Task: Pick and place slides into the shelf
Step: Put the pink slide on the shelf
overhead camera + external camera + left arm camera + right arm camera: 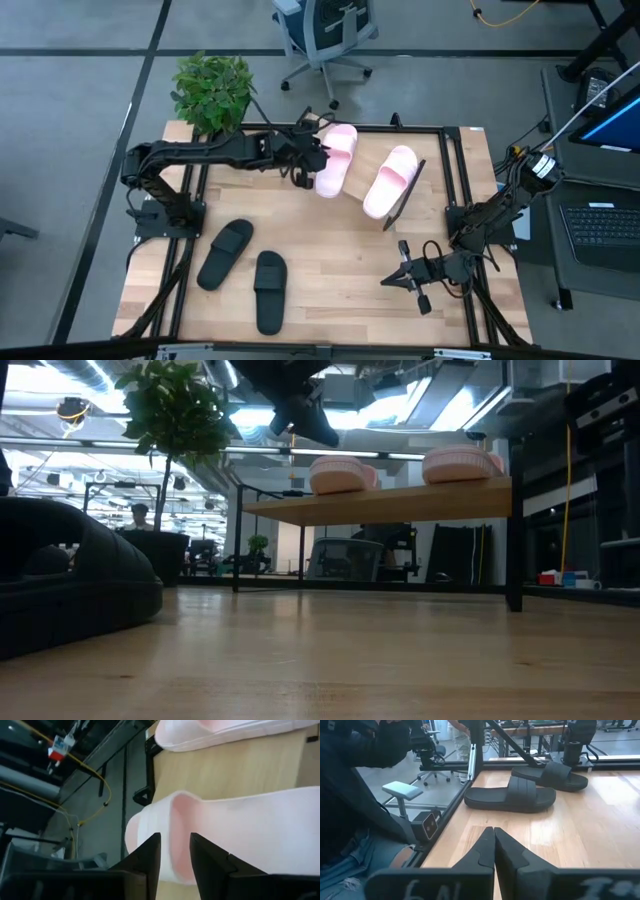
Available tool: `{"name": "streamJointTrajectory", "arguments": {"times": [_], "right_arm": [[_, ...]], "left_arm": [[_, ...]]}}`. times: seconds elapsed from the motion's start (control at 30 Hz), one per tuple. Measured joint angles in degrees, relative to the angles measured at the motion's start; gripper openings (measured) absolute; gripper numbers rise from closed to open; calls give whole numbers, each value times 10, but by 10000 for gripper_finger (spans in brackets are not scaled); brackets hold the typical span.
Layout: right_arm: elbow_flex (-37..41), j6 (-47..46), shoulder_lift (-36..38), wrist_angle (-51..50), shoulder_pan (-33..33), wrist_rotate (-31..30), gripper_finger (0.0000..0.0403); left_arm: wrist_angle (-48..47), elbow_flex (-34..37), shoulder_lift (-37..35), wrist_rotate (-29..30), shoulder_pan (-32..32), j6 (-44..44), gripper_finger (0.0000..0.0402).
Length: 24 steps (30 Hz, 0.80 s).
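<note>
Two pale pink slides lie on the slanted wooden shelf (362, 160), soles on the board: one (335, 158) toward its left end, one (392, 180) to the right of it. In the low view both slides (340, 474) (462, 464) sit on the shelf board (400, 506). My left gripper (308, 160) reaches over the left pink slide (240, 835), slightly open, its fingers on either side of the strap's rim (169, 835). Two black slides (225, 253) (270, 290) lie flat on the tabletop. My right gripper (390, 281) waits shut near the table's right near corner. My left gripper comes at the left pink slide from above and from the table's left. One finger (150, 862) stands outside the strap's rim and one (207, 867) toward the opening. In the low view its tip (328, 436) shows just above the slide. Whether it touches cannot be told.
A potted plant (212, 90) stands at the table's far left corner. Black frame rails run along the table's edges (455, 180). The black slides (512, 795) (555, 774) lie ahead of my right gripper (494, 845). Bare tabletop (340, 260) lies between the black slides and the right arm.
</note>
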<state>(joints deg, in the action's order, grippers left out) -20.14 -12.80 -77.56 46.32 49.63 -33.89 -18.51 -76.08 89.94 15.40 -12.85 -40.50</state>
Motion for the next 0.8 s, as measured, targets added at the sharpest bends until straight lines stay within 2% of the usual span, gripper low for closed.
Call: {"name": "streamJointTrajectory", "arguments": {"times": [0.33, 0.8], "right_arm": [[0, 10, 0, -1, 0, 0, 4], [0, 12, 0, -11, 0, 0, 4]], "left_arm": [[26, 0, 64, 1, -27, -52, 98], [62, 0, 71, 10, -34, -66, 98]]}}
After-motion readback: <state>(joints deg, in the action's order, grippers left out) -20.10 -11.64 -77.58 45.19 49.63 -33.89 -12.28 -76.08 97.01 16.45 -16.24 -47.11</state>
